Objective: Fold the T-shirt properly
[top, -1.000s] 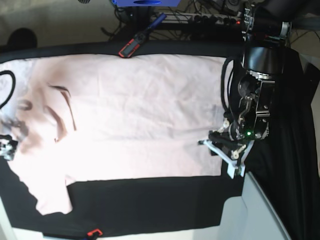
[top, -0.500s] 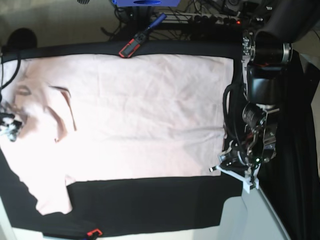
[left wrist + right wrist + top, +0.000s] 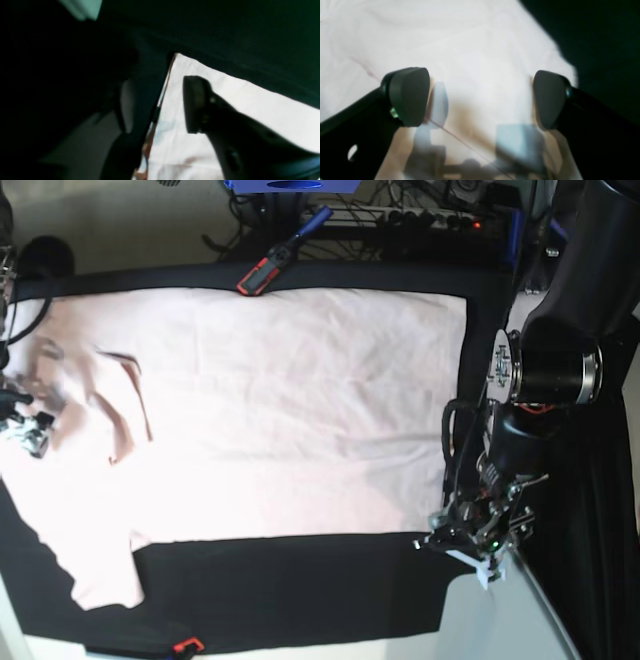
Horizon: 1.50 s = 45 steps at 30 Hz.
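Note:
The pale pink T-shirt [image 3: 280,410] lies spread flat on the black table cloth [image 3: 300,590], plain side up, with a small fold near its left end. My left gripper [image 3: 468,548] hangs at the shirt's front right corner. In the left wrist view its fingers [image 3: 197,105] stand apart, the left gripper [image 3: 160,105] straddling the T-shirt [image 3: 250,107] hem with nothing pinched. My right gripper [image 3: 25,430] is at the shirt's far left. In the right wrist view the right gripper [image 3: 478,98] is wide open just above the T-shirt [image 3: 470,50] cloth.
A red and black clamp [image 3: 262,275] holds the cloth's back edge, and another red clamp [image 3: 188,645] sits at the front edge. Cables and a power strip [image 3: 420,218] run behind the table. A pale surface [image 3: 520,620] shows past the cloth's front right corner.
The left arm slid along the shirt's right hem to the front corner and its jaws widened. The right gripper shifted back a little at the left edge.

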Available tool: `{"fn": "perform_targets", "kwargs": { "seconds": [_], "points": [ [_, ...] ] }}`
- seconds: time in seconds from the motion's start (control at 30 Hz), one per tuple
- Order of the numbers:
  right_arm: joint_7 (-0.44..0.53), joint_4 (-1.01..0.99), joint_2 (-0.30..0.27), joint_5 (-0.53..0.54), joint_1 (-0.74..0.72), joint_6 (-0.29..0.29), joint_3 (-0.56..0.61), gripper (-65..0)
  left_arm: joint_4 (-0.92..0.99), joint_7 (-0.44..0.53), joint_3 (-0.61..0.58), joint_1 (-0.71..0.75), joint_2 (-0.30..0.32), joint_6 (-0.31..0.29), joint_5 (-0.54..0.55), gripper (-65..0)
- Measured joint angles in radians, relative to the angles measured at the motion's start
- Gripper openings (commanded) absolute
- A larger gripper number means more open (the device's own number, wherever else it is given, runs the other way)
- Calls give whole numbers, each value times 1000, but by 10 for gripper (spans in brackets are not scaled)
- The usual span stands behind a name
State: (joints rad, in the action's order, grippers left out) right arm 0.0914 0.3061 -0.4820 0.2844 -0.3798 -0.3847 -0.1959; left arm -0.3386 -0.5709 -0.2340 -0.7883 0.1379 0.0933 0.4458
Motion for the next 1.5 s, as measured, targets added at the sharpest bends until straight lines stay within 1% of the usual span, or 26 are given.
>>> {"fn": "perform_targets", "kwargs": {
  "seconds": [0.07,0.17,0.23,0.3,0.37,0.4,0.5,0.57,0.6,0.67,0.73,0.8,0.87,0.93,0.97,1.03,1.1,1.17,1.23,1.3,1.33,1.43,1.5],
  "points": [
    [1,39,-3,2,-3,-6,0,-15,-1,1,-66,-6,-17,-6,5,-324],
    [-7,43,-18,4,-39,3,0,-12,0,0,-87,0,-48,-14,5,-322],
    [-76,35,-34,0,-72,6,0,-12,0,0,-87,7,-60,-15,8,-319],
    [-124,-14,-48,1,-135,14,2,-10,1,3,-87,8,-55,-14,8,-321],
    [-131,-96,-52,1,-216,19,2,-10,1,11,-87,5,-40,-14,6,-322],
    [-134,-126,-48,3,-252,31,16,-10,1,11,-88,5,-35,-11,0,-322],
    [-129,-153,-35,0,-332,103,151,-10,0,17,-94,13,-32,-13,1,-322],
    [-118,-150,-15,3,-363,160,259,-10,-16,19,-94,42,-27,-18,5,-322],
    [-119,-149,-2,1,-369,186,296,-10,-24,20,-97,61,-23,-17,5,-322],
    [-127,-154,24,5,-371,237,317,-10,-27,27,-97,89,-6,-18,3,-319],
    [-131,-158,46,4,-367,239,317,-10,-27,47,-97,102,23,-29,0,-319],
    [-124,-160,66,5,-367,245,318,-10,-26,54,-97,98,50,-68,0,-319],
    [-114,-159,81,5,-367,261,319,-10,-28,68,-97,87,56,-69,-3,-319],
    [-110,-160,89,5,-368,323,320,-10,-29,68,-97,81,53,-99,-5,-319],
    [-111,-160,86,5,-368,329,321,-10,-32,68,-97,79,50,-122,-37,-319],
    [-108,-160,80,5,-365,333,321,-10,-33,67,-96,79,42,-141,-119,-317],
    [-108,-160,72,5,-356,333,321,-10,-33,68,-95,79,23,-150,-216,-317],
    [-109,-161,69,5,-348,333,320,-10,-33,68,-93,80,4,-153,-285,-317],
    [-112,-161,53,6,-348,331,320,-10,-33,68,-87,80,-16,-159,-300,-317],
    [-109,-159,21,6,-350,332,319,-10,-34,69,-87,79,-35,-164,-298,-317],
    [-107,-159,1,6,-351,334,316,-10,-35,72,-87,80,-38,-172,-280,-317],
    [-106,-160,-37,6,-345,349,316,-10,-35,72,-87,80,-28,-169,-231,-317],
    [-95,-161,-41,7,-322,358,295,-10,-33,71,-87,80,-20,-169,-224,-317]
  ]
}}
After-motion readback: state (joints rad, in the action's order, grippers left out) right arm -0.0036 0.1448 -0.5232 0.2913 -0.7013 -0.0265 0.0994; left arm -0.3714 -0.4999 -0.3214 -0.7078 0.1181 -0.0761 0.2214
